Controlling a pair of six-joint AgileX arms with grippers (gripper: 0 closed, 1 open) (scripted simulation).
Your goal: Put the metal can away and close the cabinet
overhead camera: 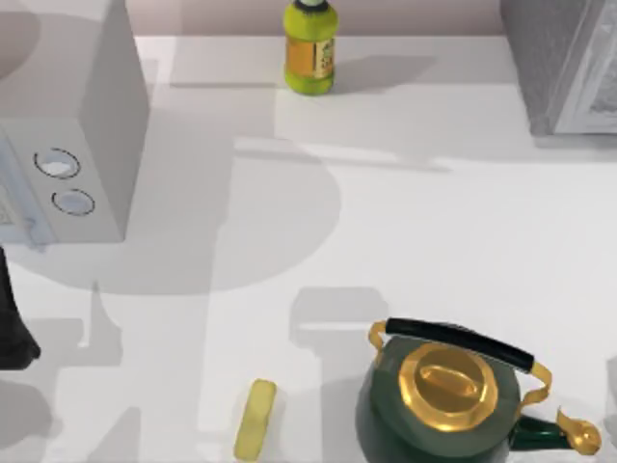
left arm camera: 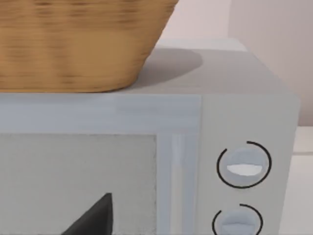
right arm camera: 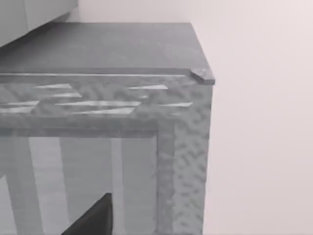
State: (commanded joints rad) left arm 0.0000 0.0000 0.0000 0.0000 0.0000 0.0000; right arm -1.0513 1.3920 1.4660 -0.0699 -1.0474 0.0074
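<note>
The metal can is out of view. The grey cabinet (overhead camera: 564, 68) stands at the table's back right corner. In the right wrist view its textured front and dark top (right arm camera: 122, 49) are close up, and a dark part of my right gripper (right arm camera: 93, 220) shows at the frame's lower edge, facing the cabinet front. My left arm (overhead camera: 13, 323) is a dark shape at the table's left edge. In the left wrist view a dark part of my left gripper (left arm camera: 93, 220) faces a white microwave.
The white microwave (overhead camera: 72, 116) with two dials fills the back left, with a wicker basket (left arm camera: 78, 44) on top. A yellow-green bottle (overhead camera: 309, 48) stands at the back middle. A green and gold kettle (overhead camera: 448, 395) and a small yellow bar (overhead camera: 255, 418) sit near the front.
</note>
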